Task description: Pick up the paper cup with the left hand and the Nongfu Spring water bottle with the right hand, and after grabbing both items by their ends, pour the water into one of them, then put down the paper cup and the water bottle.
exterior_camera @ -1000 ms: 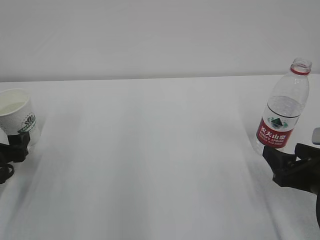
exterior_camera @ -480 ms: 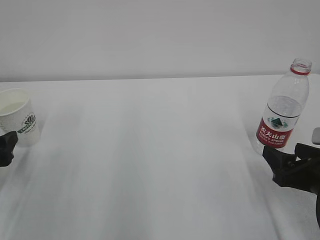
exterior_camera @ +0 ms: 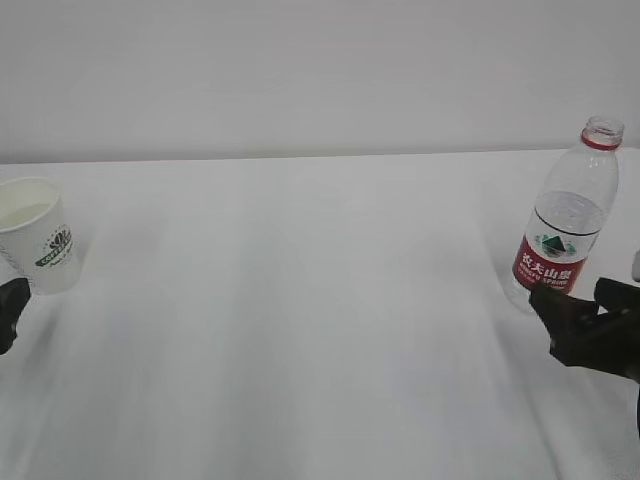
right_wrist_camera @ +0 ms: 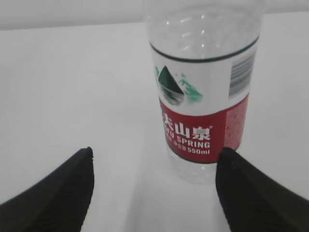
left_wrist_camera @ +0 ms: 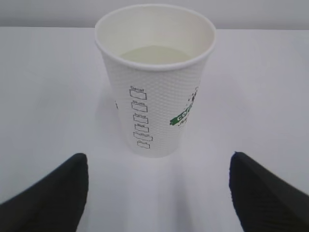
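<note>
- Exterior view gives you the small white paper cup [exterior_camera: 38,237] with the green logo standing upright at the far left of the white table [exterior_camera: 300,320], and the clear plastic Nongfu Spring water bottle [exterior_camera: 567,222] with the red label standing upright at the far right, uncapped, its red neck ring showing.
- You have nothing between cup and bottle; they stand well apart, with bare table between them and a plain pale wall [exterior_camera: 300,70] behind.
- Your left tool [exterior_camera: 10,305] shows only as a black tip at the left edge, just below and in front of the cup, not touching it.
- Left wrist view shows you that tool's two black fingers [left_wrist_camera: 46,195] spread wide apart, with the cup [left_wrist_camera: 154,77] ahead of them and clear of both; a pale pool of water [left_wrist_camera: 154,54] lies inside it.
- Your right tool [exterior_camera: 585,318] sits just in front of the bottle's base, its near finger overlapping the bottle's bottom edge in that view.
- Right wrist view shows you its fingers [right_wrist_camera: 53,193] held apart, the bottle [right_wrist_camera: 203,96] ahead and leaning toward the right finger; you cannot tell whether that finger touches it. Nothing is clamped.
</note>
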`<act>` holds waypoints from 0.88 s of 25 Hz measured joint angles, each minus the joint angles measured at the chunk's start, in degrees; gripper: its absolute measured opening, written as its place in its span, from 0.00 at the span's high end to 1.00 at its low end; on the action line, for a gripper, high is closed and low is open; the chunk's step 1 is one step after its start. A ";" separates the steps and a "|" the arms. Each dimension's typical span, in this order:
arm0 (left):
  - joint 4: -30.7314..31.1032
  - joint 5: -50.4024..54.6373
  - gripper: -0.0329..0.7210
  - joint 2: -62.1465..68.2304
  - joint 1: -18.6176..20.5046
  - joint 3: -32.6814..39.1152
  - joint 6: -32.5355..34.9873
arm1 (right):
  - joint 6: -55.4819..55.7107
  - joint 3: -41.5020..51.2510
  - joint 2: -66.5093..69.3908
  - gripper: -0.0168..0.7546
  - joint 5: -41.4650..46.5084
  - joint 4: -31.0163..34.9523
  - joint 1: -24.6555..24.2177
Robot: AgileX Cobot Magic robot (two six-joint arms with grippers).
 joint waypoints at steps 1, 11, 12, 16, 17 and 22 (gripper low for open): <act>0.00 0.00 0.06 -0.43 0.00 0.26 0.00 | 0.00 0.11 -0.93 0.21 0.00 0.24 0.00; 0.12 0.00 0.07 -5.53 0.00 0.54 0.00 | -1.77 2.02 -5.50 0.21 0.00 1.15 0.00; 0.12 0.00 0.07 -6.16 0.00 0.54 0.00 | -1.77 2.02 -5.52 0.21 0.00 1.15 0.00; 0.52 0.00 0.07 -8.87 0.00 0.54 0.00 | -1.77 2.02 -5.62 0.21 0.00 1.15 0.00; 0.52 0.00 0.08 -9.73 0.00 0.54 0.00 | -1.77 2.02 -5.73 0.21 0.00 1.15 0.00; 0.61 2.06 0.08 -15.02 0.00 0.66 0.00 | -1.54 2.02 -8.99 0.21 0.00 1.15 0.00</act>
